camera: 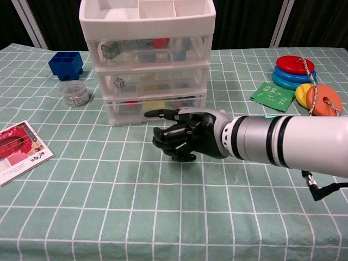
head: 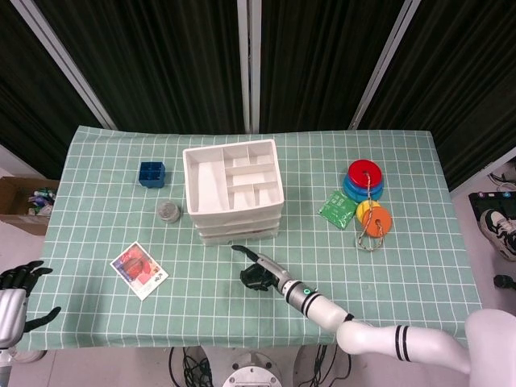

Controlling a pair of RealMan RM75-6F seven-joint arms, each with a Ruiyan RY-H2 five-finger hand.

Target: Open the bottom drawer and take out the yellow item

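Now right robot hand (camera: 187,135) hovers just before the bottom drawer (camera: 155,107), fingers curled, holding nothing. Yellow item (camera: 154,104) inside shut drawer. Left robot hand (head: 14,294) open, off desk (head: 403,258).

I work in a lab test bay: black curtains (head: 161,64) behind my checked tabletop (head: 387,266), cables (head: 193,371) on the floor.

Bright, even overhead light; soft shadows.
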